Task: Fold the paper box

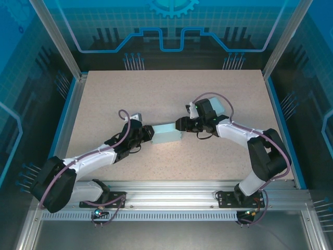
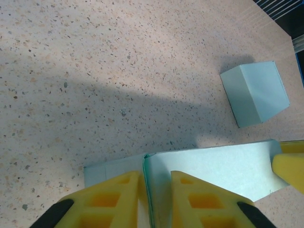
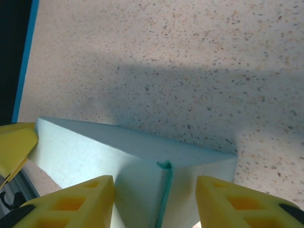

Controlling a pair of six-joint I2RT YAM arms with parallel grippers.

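Two-arm end-flap folding in hand: left gripper is astride the paper box flap; right gripper, open astride the seam, should close next.

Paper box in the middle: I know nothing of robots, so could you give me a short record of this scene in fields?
paper box: light blue, on the table, between both grippers
left gripper: jaws narrow, astride a flap; grip unclear
right gripper: open, straddling the opposite end
small box: folded, lying apart
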